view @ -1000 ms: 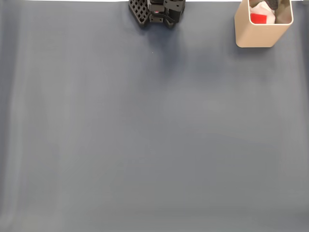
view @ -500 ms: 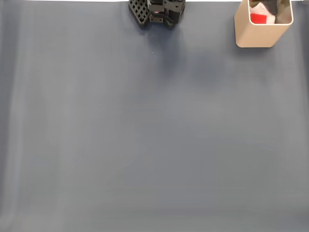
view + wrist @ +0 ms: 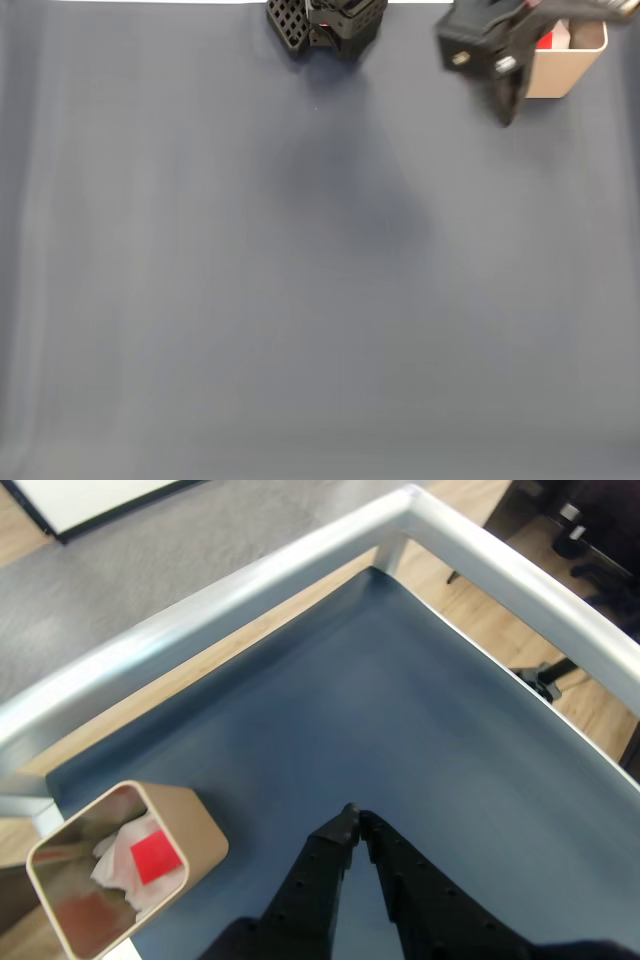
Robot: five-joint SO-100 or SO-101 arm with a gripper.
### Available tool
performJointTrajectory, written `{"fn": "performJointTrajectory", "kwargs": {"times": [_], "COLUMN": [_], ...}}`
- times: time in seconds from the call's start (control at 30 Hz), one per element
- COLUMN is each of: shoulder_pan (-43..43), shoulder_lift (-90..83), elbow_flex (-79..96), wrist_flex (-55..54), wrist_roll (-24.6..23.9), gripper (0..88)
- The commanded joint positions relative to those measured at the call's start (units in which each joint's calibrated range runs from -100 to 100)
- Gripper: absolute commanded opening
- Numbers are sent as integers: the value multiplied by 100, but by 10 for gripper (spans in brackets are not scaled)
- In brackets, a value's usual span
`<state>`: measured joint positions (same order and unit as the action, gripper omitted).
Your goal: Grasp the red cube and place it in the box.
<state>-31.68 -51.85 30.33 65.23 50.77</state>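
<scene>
1. In the wrist view the hand (image 3: 352,815) has its two dark fingers drawn together, the tips touching at a point with nothing between them; it is closed and empty.
2. The hand hangs above the dark blue-grey worktop (image 3: 400,710), clear of the surface as far as the view shows.
3. The box (image 3: 190,825) stands on the worktop to the lower left of the fingertips in the wrist view, near but apart from them. It is beige, with rounded corners, and its open mouth faces the camera.
4. The red cube (image 3: 155,857) lies inside the box, resting against something pale and crumpled; it is left of the hand and lower in that view.
5. In the fixed view the arm (image 3: 480,45) shows as a blurred dark mass at the top right, lying across the left side of the box (image 3: 560,75), which stands at the far edge of the worktop (image 3: 300,300).
6. A patch of the red cube (image 3: 545,41) shows in the box's mouth, just right of the blurred arm.
7. The arm's black base (image 3: 330,22) sits at the top edge, well left of the box.
8. A silver metal rail (image 3: 300,570) borders the worktop beyond the hand in the wrist view.
</scene>
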Motion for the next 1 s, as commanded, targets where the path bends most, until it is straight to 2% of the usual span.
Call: {"fn": "performJointTrajectory", "kwargs": {"times": [0.0,0.13,0.37,0.97], "shoulder_pan": [1035,2142,3122,3271], "shoulder_lift": [-280,-635,-1345,-4157], "elbow_flex": [121,905,2364,5782], "wrist_flex": [-216,-553,-1316,-1669], "wrist_roll": [-151,-181,-176,-386], "gripper": [2,2,2,2]}}
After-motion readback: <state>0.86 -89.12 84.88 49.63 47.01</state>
